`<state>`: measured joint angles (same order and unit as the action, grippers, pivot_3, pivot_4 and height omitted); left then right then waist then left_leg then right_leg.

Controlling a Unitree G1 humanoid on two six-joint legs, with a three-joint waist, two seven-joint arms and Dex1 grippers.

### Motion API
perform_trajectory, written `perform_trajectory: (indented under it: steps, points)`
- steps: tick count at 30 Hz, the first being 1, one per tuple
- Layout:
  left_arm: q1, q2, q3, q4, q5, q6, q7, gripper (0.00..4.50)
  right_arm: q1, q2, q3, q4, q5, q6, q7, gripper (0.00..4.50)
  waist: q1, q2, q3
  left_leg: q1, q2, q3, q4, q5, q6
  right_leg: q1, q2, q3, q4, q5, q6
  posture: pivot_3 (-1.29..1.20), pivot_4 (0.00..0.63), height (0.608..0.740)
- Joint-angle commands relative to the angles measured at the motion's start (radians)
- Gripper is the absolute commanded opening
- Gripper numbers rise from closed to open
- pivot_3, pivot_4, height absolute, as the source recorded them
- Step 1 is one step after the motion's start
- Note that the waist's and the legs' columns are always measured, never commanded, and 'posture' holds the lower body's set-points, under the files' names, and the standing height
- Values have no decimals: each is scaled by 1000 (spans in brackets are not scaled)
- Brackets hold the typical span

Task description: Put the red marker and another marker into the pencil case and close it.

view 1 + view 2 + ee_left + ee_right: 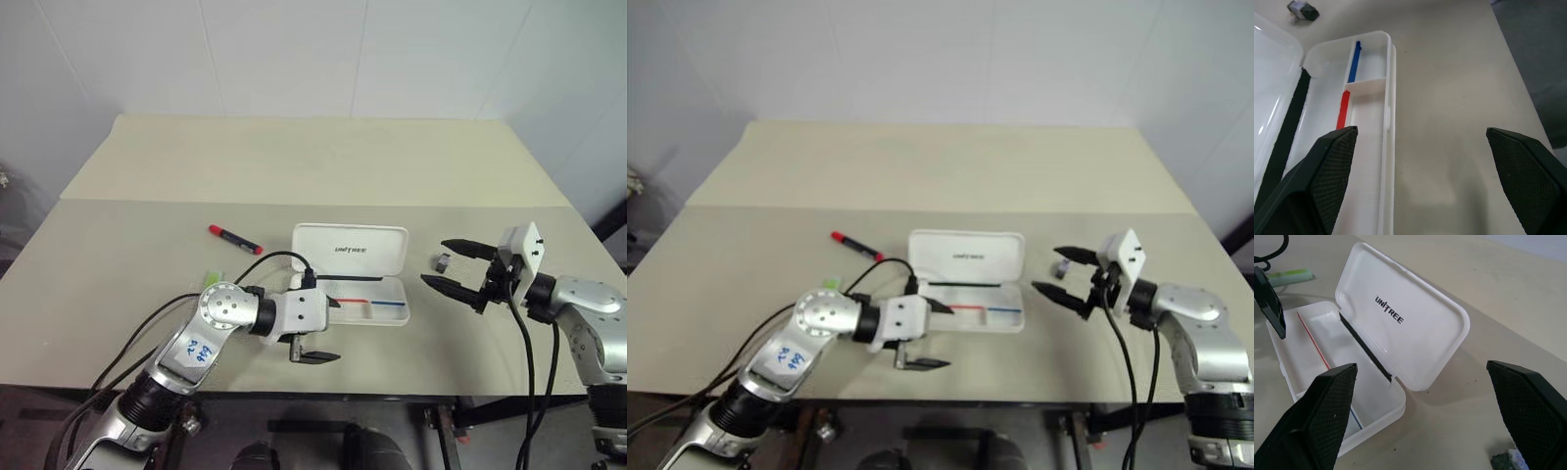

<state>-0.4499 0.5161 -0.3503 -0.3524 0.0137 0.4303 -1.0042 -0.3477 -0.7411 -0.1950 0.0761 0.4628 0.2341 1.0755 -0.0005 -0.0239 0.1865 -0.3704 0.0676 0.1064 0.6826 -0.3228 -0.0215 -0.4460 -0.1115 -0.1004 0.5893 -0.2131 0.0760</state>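
The white pencil case (351, 238) lies open mid-table, its lid tilted up and showing dark lettering. Red and blue stripes mark the inside of its tray (1369, 84), which holds no marker. The red marker (233, 238) rests on the table to the left of the case. Another marker, the light green highlighter (209, 278), lies nearer me, partly hidden behind my left arm. My left gripper (321, 330) stands open and empty at the case's near left end. My right gripper (454, 266) is open and empty just right of the case.
A small dark object (444, 261) sits on the table between the case and my right gripper. A black cable (279, 258) arcs from my left wrist over the table beside the case. The table's front edge runs just below my left gripper.
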Motion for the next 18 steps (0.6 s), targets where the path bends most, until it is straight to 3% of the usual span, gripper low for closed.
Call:
perform_trajectory:
  steps: [1,3,7,12,18]
  points:
    - [19,11,80,-136,-36,86,57,4475,-42,-1,12,25,-3,-28,34,4500,-1,0,0,0,0,0,0,0,0,0,0,0,0,0,0,0,150,740]
    - [36,35,131,-189,-53,139,76,4475,-62,-2,22,49,-8,-35,49,4500,-2,0,0,0,0,0,0,0,0,0,0,0,0,0,0,0,150,740]
    - [79,176,277,-197,-93,178,50,4475,-114,-2,40,112,-25,-55,77,4500,-6,0,0,1,0,0,0,0,-1,0,1,0,1,0,-1,0,150,740]
    - [64,344,371,8,-73,66,31,4475,-165,10,53,175,-44,-85,97,4500,-1,1,1,1,0,-1,0,1,-1,0,1,-1,1,-1,-2,0,150,740]
    - [-66,415,349,357,-53,-159,-17,4475,-178,40,64,187,-53,-101,91,4500,-1,1,1,-1,0,-1,-1,0,-1,0,0,-2,1,-1,-2,0,150,740]
